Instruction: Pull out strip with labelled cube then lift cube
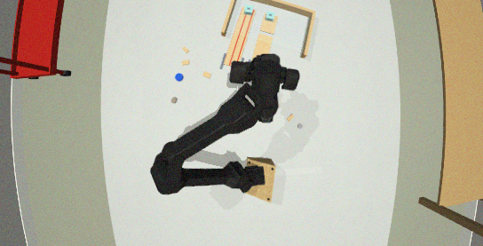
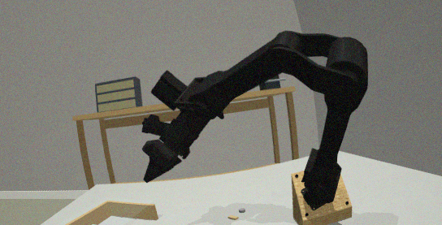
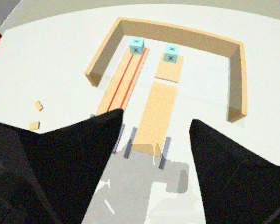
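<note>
Hovering above the worktop (image 1: 355, 174), the end effector (image 3: 153, 156) holds nothing; its fingers stand partly apart with the near part of the right strip, its dark tabs, bare surface and shadow between them in the wrist view. It hangs just short of the near ends of two tan strips lying side by side inside a three-walled wooden frame (image 1: 271, 2) that opens toward the arm.

The left strip (image 1: 240, 34) runs unbroken from its near end to the frame's back wall, marked with two red lines along its length. Beside it, the right strip (image 1: 263, 45) shows a gap partway along, so its far piece is separate from the near one. Each has small dark tabs at its near end. By that reading, the left strip is the whole one and the one to pull.

At the far ends sit two pale blue cubes, the left cube (image 1: 249, 10) on the unbroken strip and the right cube (image 1: 269, 17) on the severed piece; their markings are too small to read.

Flat and thin, the strip probably gives little to grip except at its near edge, by the tabs. A slow, straight pull seems wise, since the cube looks light and merely rests on top and could slide or tip. Small and hard-edged, the cube would best be taken across two opposite faces.
</note>
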